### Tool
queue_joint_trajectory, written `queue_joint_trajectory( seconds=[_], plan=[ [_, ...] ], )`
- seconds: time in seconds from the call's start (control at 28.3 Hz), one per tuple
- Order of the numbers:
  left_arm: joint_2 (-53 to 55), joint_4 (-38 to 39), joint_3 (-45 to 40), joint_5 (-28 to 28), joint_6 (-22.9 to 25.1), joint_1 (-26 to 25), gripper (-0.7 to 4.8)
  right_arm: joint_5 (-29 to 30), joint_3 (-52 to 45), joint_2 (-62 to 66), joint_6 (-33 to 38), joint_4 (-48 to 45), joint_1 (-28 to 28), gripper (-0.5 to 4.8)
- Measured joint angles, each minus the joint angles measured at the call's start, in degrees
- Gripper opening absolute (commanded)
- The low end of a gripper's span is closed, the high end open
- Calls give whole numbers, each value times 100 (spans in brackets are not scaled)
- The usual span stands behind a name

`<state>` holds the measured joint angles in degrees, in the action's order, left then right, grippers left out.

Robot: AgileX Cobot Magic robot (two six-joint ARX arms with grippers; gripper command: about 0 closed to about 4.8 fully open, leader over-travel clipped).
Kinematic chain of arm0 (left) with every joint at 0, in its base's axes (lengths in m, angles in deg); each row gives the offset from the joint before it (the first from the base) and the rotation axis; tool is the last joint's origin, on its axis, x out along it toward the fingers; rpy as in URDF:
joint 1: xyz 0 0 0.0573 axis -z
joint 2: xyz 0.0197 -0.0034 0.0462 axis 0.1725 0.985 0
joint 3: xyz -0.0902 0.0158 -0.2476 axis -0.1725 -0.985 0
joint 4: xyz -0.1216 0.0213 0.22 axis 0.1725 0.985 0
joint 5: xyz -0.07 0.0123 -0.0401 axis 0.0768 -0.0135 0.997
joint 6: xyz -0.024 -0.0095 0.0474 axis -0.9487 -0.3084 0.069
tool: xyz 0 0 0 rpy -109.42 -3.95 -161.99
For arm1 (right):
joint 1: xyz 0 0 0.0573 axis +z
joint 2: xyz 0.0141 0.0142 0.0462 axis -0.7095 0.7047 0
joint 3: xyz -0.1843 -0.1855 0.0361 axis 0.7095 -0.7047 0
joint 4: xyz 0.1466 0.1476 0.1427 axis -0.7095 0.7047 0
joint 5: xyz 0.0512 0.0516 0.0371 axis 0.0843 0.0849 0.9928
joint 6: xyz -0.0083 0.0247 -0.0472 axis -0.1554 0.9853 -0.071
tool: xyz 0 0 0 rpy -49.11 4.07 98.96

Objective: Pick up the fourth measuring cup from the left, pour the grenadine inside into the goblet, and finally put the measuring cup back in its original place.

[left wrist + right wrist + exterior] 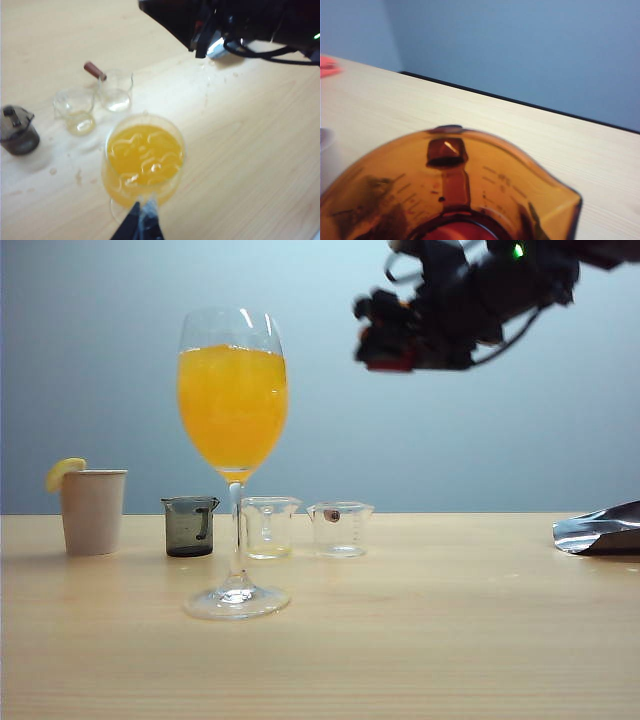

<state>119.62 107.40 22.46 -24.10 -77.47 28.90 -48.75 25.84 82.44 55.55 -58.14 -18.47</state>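
- The fourth measuring cup (451,192), amber and see-through, fills my right wrist view. It is carried high above the table (450,640), with a pool of dark red grenadine (457,231) in its bottom.
- My right gripper (392,352) hangs in the air up and to the right of the goblet's (233,400) rim. Its jaws stand partly apart, closed on the cup.
- The goblet stands toward the table's front edge, left of middle, filled with orange juice (144,157).
- My left gripper (139,226) sits just beside the goblet; its jaws are shut and empty.
- Behind the goblet stand a smoky grey cup (190,526) and two clear cups (268,526), (340,528).
- A paper cup (92,511) with a lemon slice (64,472) is near the left edge.
- Crumpled foil (600,530) lies at the right edge.
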Motion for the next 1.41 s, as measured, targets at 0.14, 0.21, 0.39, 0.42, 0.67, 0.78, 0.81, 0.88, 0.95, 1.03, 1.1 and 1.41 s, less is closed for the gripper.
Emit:
queue_joint_trajectory(
  seconds=[0.14, 0.21, 0.39, 0.42, 0.67, 0.78, 0.81, 0.88, 0.95, 1.03, 1.1, 1.41],
  plan=[
    [-188, 284, 2, -15, -15, 33, -5, 0, -7, -251, 0, 229, 407, 156],
    [-332, 442, 2, -11, -17, 76, -6, -7, -9, -330, -2, 323, 573, 156],
    [-640, 966, 59, -15, -17, 72, -5, -31, -7, -433, -9, 461, 975, 156],
    [-675, 1246, 146, -13, -13, 72, -5, -66, 37, -450, -103, 662, 1119, 156],
    [-669, 1558, 243, -13, -15, 72, -5, -269, 302, -452, -671, 1224, 1386, 156],
    [-669, 1561, 245, -13, -15, 72, -5, -319, 317, -452, -885, 1255, 1375, 156],
    [-669, 1558, 245, -11, -13, 72, -5, -334, 317, -452, -990, 1266, 1370, 156],
    [-669, 1561, 245, -13, -15, 72, -5, -337, 317, -452, -1202, 1281, 1373, 156],
    [-669, 1561, 245, -13, -15, 72, -5, -328, 317, -452, -1392, 1296, 1381, 156],
    [-671, 1561, 245, -13, -13, 72, -5, -334, 317, -452, -1539, 1298, 1412, 156],
    [-669, 1563, 245, -13, -15, 72, -5, -341, 317, -452, -1731, 1300, 1451, 156],
    [-669, 1582, 245, -13, -13, 72, -5, -354, 315, -452, -2387, 1316, 1585, 156]
  ],
)
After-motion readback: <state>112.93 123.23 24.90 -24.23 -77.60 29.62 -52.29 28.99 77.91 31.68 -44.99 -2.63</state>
